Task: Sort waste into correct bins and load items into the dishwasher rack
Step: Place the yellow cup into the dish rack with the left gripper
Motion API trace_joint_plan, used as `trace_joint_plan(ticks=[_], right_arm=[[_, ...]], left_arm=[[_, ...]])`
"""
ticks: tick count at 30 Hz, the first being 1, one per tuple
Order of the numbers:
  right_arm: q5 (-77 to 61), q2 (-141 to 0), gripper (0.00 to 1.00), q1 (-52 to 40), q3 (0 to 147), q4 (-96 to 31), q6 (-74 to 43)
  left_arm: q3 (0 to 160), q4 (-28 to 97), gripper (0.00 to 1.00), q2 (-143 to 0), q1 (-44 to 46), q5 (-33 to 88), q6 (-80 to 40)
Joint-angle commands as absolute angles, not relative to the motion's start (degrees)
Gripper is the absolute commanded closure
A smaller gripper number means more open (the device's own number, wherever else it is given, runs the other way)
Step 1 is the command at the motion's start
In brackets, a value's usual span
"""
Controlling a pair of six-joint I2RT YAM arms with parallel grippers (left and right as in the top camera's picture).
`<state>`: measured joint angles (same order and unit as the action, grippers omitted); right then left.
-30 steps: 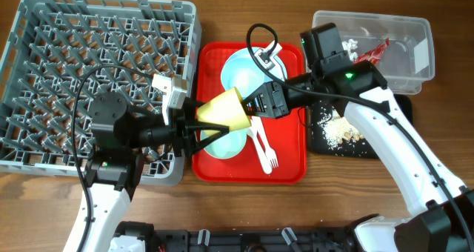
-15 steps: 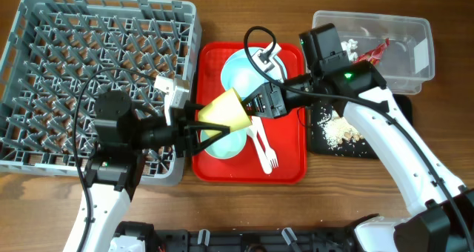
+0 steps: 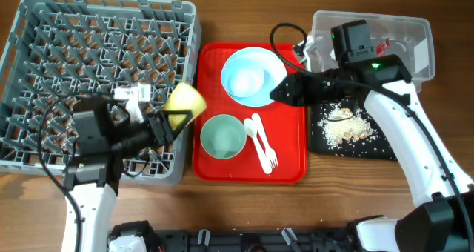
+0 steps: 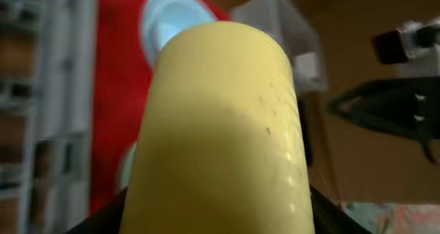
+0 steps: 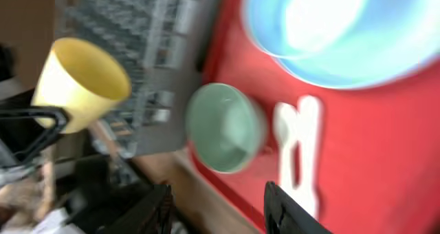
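My left gripper (image 3: pixel 172 121) is shut on the yellow cup (image 3: pixel 185 99), holding it over the right edge of the grey dishwasher rack (image 3: pixel 44 44); the cup fills the left wrist view (image 4: pixel 220 124) and shows in the right wrist view (image 5: pixel 79 79). My right gripper (image 3: pixel 278 93) is open and empty above the red tray (image 3: pixel 289 170), beside the pale blue plate (image 3: pixel 274 74) with the small blue bowl (image 3: pixel 244 78) on it. The green bowl (image 3: pixel 223 136), white spoon (image 3: pixel 257 126) and fork (image 3: pixel 265 154) lie on the tray. The red wrapper (image 3: pixel 381 44) lies in the clear tub (image 3: pixel 422 37); crumbs (image 3: pixel 348 126) lie in the black tray (image 3: pixel 385 152).
The wooden table (image 3: pixel 244 15) shows behind and in front of the red tray. Cables loop from both arms over the rack and the tray. White tissue is hidden behind my right arm.
My right gripper let go of the yellow cup and drew back right toward the plate. My left gripper carried the cup left to the rack's edge. The green bowl is uncovered.
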<state>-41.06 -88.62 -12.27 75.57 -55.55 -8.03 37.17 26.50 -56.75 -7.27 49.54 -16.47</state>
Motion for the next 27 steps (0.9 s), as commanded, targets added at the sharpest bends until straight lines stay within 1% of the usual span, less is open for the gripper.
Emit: trace_joint_plan(ticks=[1, 3, 4, 7, 10, 14, 18, 23, 24, 25, 26, 27], right_arm=[[-29.3, -85.9, 0.56, -12.3, 76.1, -57.3, -7.6], [-26.4, -84.8, 0.56, -12.4, 76.1, -58.2, -7.6], [-25.7, -84.7, 0.56, -12.4, 76.1, -58.6, -7.6], [-23.3, -84.8, 0.56, -12.4, 76.1, -60.4, -7.5], [-22.5, -84.8, 0.56, -12.4, 76.1, -60.9, -7.5], [-22.5, -84.8, 0.56, -12.4, 76.1, -61.1, -7.7], [-22.5, -84.8, 0.56, -12.4, 76.1, -61.3, -7.6], [-22.5, -84.8, 0.56, -12.4, 76.1, -61.4, -7.6], [-22.5, -84.8, 0.56, -12.4, 76.1, -61.4, -7.6], [-22.5, -84.8, 0.55, -12.4, 76.1, -61.4, -7.7], [-22.5, -84.8, 0.56, -12.4, 76.1, -61.4, -7.7], [-22.5, -84.8, 0.56, -12.4, 76.1, -61.4, -7.7]], left_arm=[[46.5, 39.7, 0.96, -56.6, -7.8, 27.0, -11.9], [52.2, 47.2, 0.96, -56.6, -7.8, 17.3, -11.9], [54.1, 49.2, 0.96, -56.6, -7.8, 14.4, -11.9], [58.3, 54.0, 0.96, -56.6, -7.8, 4.3, -12.3], [58.3, 57.4, 0.96, -57.9, -7.8, -3.5, -12.4], [58.3, 58.8, 0.96, -63.6, -8.9, -4.8, -12.4], [58.3, 58.4, 0.96, -71.2, -12.3, -4.5, -12.9], [58.3, 57.0, 0.96, -79.6, -16.3, 0.6, -12.8], [58.3, 56.8, 0.64, -80.4, -16.4, 0.6, -12.8], [58.3, 56.3, 0.12, -81.0, -16.4, 0.6, -12.8], [58.4, 55.9, 0.0, -81.0, -16.4, 0.6, -12.8], [58.6, 55.6, 0.0, -80.9, -16.4, 0.6, -12.8]])
